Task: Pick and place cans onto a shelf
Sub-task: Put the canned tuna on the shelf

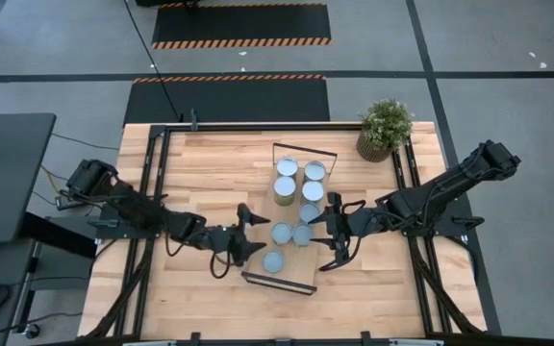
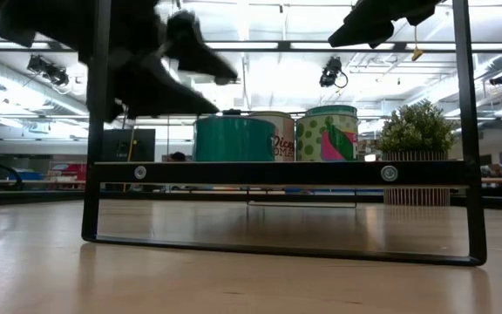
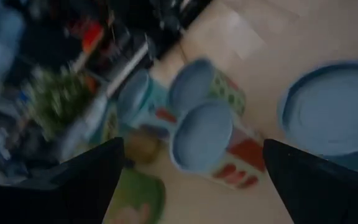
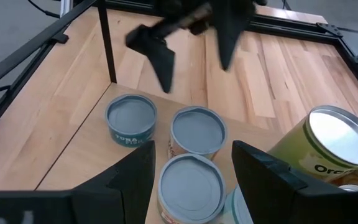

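The cans (image 1: pixel 293 207) stood clustered on the shelf (image 1: pixel 279 281) mid-surface, between the left hand (image 1: pixel 245 236) and right hand (image 1: pixel 335 234), both spread and empty; rigid, smooth tins, probably fairly heavy, they looked best gripped across the sides below the rim

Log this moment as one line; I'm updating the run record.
left claw: open, empty, beside cans | right claw: open, empty | cans: eight on shelf
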{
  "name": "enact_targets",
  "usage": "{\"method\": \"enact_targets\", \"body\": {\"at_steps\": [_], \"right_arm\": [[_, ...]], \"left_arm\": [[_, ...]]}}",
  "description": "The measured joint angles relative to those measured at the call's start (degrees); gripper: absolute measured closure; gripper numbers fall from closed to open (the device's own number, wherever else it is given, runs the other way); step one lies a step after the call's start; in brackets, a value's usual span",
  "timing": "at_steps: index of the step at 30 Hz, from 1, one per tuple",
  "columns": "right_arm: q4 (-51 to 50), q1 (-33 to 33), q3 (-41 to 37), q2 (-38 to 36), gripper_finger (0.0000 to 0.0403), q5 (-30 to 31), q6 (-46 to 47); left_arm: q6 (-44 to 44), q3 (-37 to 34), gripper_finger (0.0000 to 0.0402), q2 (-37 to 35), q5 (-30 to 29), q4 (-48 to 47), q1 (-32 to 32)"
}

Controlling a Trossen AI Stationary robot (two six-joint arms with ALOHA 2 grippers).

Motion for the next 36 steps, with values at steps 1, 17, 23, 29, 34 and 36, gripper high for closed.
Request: {"method": "enact_targets", "body": {"at_steps": [1, 17, 23, 29, 34, 36], "right_arm": [[0.0, 0.0, 0.0, 0.0, 0.0183, 0.2, 0.0], [3.0, -0.8, 0.0, 0.0, 0.0183, 1.3, -2.1], [3.1, -2.0, 0.0, 0.0, 0.0183, 1.3, -1.4], [4.4, -2.9, 0.0, 0.0, 0.0183, 1.3, 0.2], [4.9, -3.0, 0.0, 0.0, 0.0183, 1.4, 2.3], [5.2, -3.0, 0.0, 0.0, 0.0183, 1.4, 4.0]], "left_arm": [[1.9, 0.0, 0.0013, 0.0, -0.3, 1.2, -0.5], [24.5, 0.0, 0.0013, 0.3, -7.4, 16.2, 1.3], [31.8, 0.0, 0.0013, 0.3, -4.0, 21.0, 0.3], [36.2, -0.2, 0.0013, 0.3, -2.7, 21.0, 0.8], [40.3, -0.2, 0.0013, 0.3, 1.9, 21.0, 0.9], [40.8, -0.2, 0.0013, 0.3, 4.1, 21.0, 1.1]]}}
